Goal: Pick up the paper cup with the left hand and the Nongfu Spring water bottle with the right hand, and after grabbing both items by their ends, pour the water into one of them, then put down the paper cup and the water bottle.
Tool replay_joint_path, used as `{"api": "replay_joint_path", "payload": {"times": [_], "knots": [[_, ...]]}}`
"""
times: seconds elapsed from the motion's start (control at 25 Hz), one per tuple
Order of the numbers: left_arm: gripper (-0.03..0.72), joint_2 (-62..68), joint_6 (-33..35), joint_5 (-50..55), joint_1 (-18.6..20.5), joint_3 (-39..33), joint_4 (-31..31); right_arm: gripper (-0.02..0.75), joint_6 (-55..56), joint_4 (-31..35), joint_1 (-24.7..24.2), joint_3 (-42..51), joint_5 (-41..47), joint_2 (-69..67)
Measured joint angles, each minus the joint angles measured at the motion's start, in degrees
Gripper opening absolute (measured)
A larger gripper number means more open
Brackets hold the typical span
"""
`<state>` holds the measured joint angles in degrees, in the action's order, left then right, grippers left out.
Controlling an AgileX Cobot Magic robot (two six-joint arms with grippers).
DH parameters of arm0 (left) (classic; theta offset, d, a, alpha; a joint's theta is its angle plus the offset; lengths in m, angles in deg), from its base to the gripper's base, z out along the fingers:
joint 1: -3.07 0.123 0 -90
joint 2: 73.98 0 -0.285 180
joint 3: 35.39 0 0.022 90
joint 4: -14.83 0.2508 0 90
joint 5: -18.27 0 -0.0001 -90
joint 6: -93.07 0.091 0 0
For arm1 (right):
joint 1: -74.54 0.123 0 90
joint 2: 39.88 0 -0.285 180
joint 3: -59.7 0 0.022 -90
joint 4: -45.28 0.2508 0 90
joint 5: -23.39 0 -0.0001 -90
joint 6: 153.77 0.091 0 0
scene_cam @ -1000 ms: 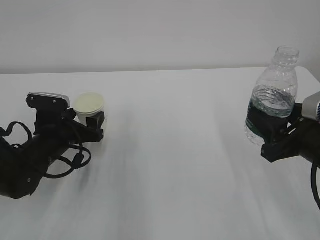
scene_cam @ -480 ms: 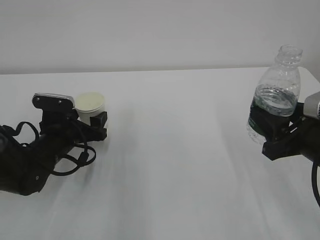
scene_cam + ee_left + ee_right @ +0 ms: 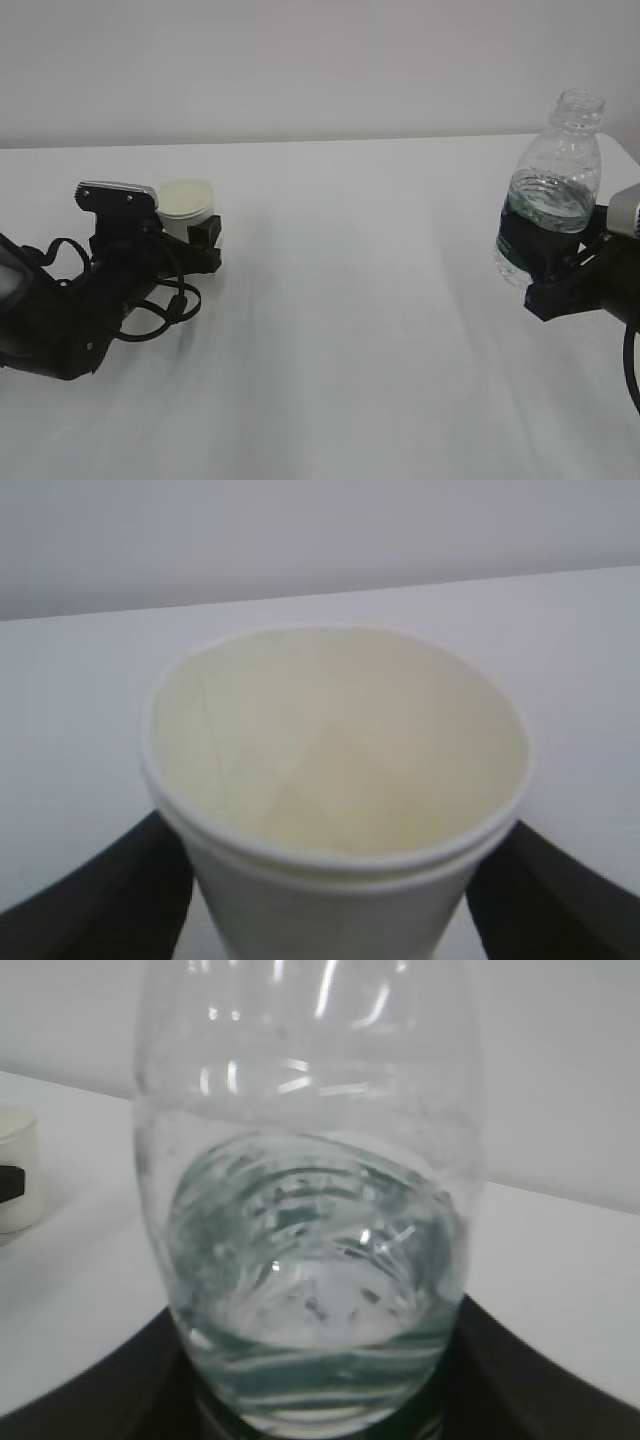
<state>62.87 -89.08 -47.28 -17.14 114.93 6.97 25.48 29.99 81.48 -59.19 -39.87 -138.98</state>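
Note:
My left gripper (image 3: 186,233) is shut on the paper cup (image 3: 187,203) at the left of the table, holding it upright. In the left wrist view the cup (image 3: 335,780) fills the frame, its cream inside empty, with a black finger pressed on each side. The left gripper (image 3: 330,905) grips it low on the wall. At the right, my right gripper (image 3: 545,262) is shut on the lower body of the Nongfu Spring water bottle (image 3: 556,165), held upright and capless above the table. Water (image 3: 546,205) fills about half of it. The bottle (image 3: 310,1210) stands between the dark fingers of the right gripper (image 3: 315,1405).
The white table (image 3: 350,300) stretches between the two arms, with a pale wall behind its far edge. The cup and one left finger show small at the left edge of the right wrist view (image 3: 14,1175). The table's right edge lies close to the bottle.
My left arm has carried the cup a little to the right and slightly up. The right arm held still.

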Motion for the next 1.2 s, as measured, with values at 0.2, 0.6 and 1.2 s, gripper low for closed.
{"api": "replay_joint_path", "payload": {"times": [0.2, 0.6, 1.2], "knots": [[0.594, 0.8, 0.0, 0.0, 0.0, 1.4, 0.0, 0.427, -0.1, 0.0, 0.0, 0.0, 0.0, 0.0], [0.593, 2.1, 0.0, 0.0, 0.1, 1.5, -0.2, 0.427, -0.2, 0.0, 0.0, 0.0, 0.0, 0.0], [0.591, 2.1, 0.0, 0.0, 0.1, 5.2, -0.2, 0.427, -0.2, 0.0, 0.0, 0.0, 0.0, 0.0]]}}
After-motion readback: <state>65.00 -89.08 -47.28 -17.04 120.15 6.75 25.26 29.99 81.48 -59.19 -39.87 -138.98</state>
